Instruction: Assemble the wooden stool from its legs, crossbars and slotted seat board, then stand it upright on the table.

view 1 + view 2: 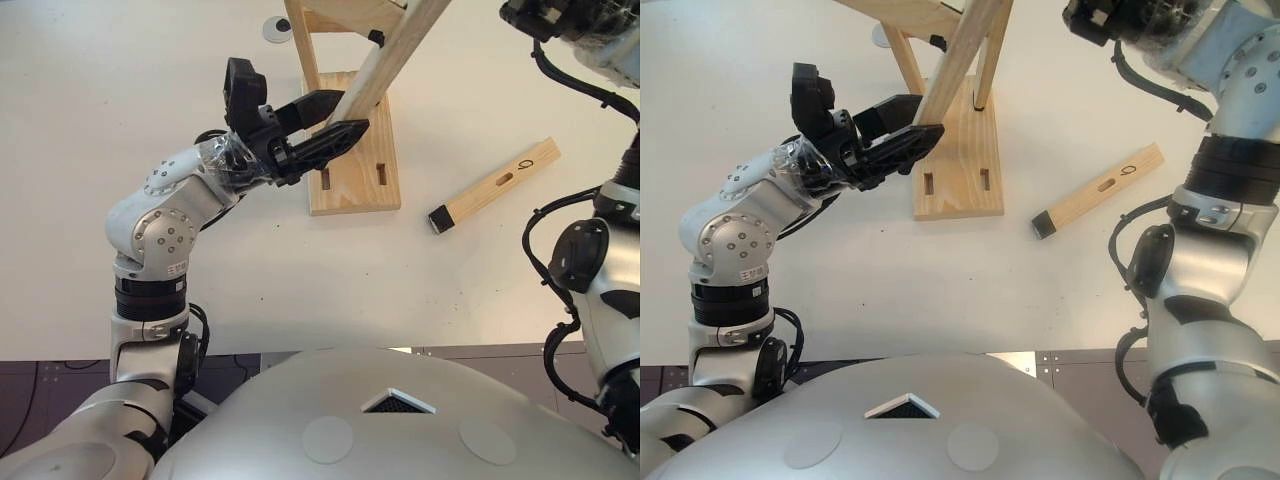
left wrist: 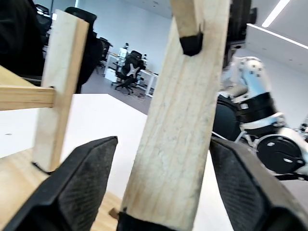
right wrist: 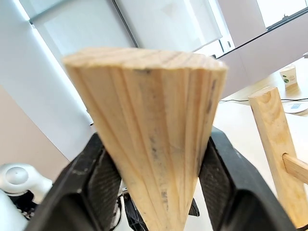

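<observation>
White table (image 1: pixel 150 80), office chairs (image 2: pixel 129 72); left tool (image 1: pixel 350 114) open astride leg (image 1: pixel 390 55), right tool (image 3: pixel 159 187) clamping it.

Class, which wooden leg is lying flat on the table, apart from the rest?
The loose leg, right of the seat board. The other legs stand on or are held above the board; it alone lies flat, untouched.

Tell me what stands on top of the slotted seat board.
Joined wooden legs rise from the seat board; two near slots are empty. The left end effector covers one leg's foot.
</observation>
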Tool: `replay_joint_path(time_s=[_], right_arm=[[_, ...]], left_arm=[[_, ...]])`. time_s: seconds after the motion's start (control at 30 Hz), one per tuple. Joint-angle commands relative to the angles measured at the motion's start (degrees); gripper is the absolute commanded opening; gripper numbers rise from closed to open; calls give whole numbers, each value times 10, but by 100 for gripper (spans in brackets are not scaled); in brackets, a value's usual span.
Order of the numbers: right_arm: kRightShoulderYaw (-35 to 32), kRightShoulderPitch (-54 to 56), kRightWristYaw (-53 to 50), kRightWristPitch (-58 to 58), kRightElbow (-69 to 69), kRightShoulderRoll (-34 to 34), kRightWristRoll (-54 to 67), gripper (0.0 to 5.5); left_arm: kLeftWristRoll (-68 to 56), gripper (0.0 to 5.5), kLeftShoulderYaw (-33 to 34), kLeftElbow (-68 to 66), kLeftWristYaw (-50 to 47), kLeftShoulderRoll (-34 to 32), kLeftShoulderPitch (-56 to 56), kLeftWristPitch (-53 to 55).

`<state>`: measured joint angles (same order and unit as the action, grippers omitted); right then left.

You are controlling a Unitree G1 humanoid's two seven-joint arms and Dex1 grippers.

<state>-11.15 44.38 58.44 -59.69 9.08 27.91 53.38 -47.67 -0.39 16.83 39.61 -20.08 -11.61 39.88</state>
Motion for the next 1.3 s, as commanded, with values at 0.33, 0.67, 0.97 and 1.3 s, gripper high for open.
replay_joint_path(time_s=[0.33,0.67,0.97,1.3], right_arm=[[68,-37,96,167,69,40,-145,206],[121,-5,216,250,115,117,-239,206],[128,-11,251,265,139,126,-264,206],[151,-25,285,270,143,138,-286,206]], left_arm=[[83,342,-7,-36,-17,-2,-2,-27],[97,342,-2,-51,-15,-9,4,-24],[99,342,-1,-63,-10,-9,-2,-18],[100,342,2,-80,-12,0,-6,-18]])
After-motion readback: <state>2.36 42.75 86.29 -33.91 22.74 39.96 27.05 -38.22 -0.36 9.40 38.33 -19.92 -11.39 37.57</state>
